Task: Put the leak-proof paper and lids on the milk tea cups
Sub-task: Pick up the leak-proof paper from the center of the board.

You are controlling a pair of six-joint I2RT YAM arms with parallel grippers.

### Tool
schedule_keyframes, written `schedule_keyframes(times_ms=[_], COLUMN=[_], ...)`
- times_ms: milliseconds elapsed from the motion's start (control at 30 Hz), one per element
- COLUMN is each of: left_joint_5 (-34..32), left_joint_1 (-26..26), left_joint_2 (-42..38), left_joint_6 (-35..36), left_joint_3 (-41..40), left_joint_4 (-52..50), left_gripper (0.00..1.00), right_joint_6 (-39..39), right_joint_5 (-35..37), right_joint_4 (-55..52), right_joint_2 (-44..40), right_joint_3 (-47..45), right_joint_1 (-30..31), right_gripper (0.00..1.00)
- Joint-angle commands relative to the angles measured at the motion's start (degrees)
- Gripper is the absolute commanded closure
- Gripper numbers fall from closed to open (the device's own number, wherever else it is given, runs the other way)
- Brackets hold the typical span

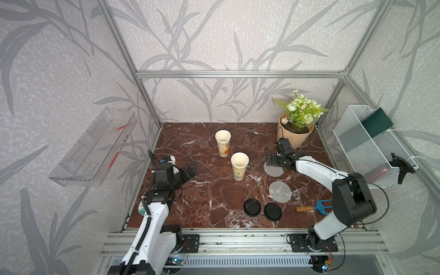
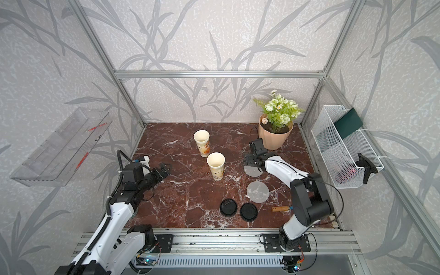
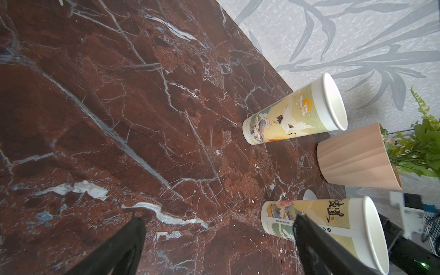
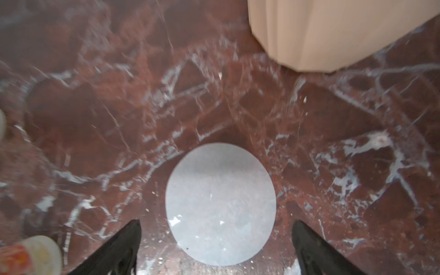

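Two milk tea cups stand upright and uncovered mid-table in both top views, the far one [image 1: 223, 142] [image 2: 201, 142] and the near one [image 1: 239, 165] [image 2: 215, 165]. Two discs of leak-proof paper lie flat on the marble. One [image 1: 273, 171] [image 4: 220, 204] sits right of the near cup, the other [image 1: 280, 191] nearer the front. My right gripper [image 1: 273, 163] [image 4: 216, 223] is open just over the first disc, a finger on each side of it and nothing held. At the left, my left gripper [image 1: 191, 168] [image 3: 219, 217] is open and empty, pointing toward the cups [image 3: 292, 116].
A peach plant pot [image 1: 295, 135] with flowers stands just behind the right gripper. Two black lids [image 1: 252, 207] [image 1: 272, 211] and a blue hand fork with a wooden handle [image 1: 314, 208] lie near the front edge. A white mesh basket [image 1: 371, 145] hangs on the right wall, a clear tray [image 1: 92, 150] on the left.
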Motion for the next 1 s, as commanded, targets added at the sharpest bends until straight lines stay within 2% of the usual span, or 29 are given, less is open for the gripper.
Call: schedule_keyframes(times_ms=[0, 200, 267, 333, 467, 633, 767, 967], left_joint_5=[0.39, -0.64, -0.53, -0.33, -0.78, -1.63, -1.11, 1.24], left_joint_1=[-0.25, -0.23, -0.24, -0.28, -0.23, -0.32, -0.3, -0.33], left_joint_2=[-1.03, -3.3, -3.35, -3.34, -3.88, -4.51, -4.75, -6.22], left_joint_6=[0.93, 1.05, 1.15, 1.32, 1.58, 1.52, 1.25, -0.07], left_joint_3=[0.89, 0.0, 0.16, 0.51, 0.64, 0.19, 0.05, -0.54], left_joint_4=[0.03, -0.44, -0.32, -0.45, -1.25, -1.54, -1.59, -0.93], left_gripper=[0.02, 0.02, 0.02, 0.02, 0.02, 0.02, 0.02, 0.02], right_joint_6=[0.26, 0.25, -0.56, -0.63, 0.23, 0.69, 0.38, 0.59], right_joint_5=[-0.03, 1.05, -1.56, -4.12, -4.3, -3.96, -4.59, -8.3], right_joint_4=[-8.54, -9.51, -8.2, -6.21, -5.92, -5.44, -4.71, 0.22], right_joint_2=[4.46, 9.23, 10.9, 12.04, 13.35, 12.61, 10.89, 5.35], right_joint_3=[2.14, 4.35, 4.93, 5.02, 5.65, 4.4, 3.13, -1.33], right_joint_1=[-1.73, -2.57, -2.87, -3.04, -3.38, -4.1, -4.46, -4.46], right_gripper=[0.1, 0.19, 0.26, 0.27, 0.36, 0.61, 0.66, 0.8])
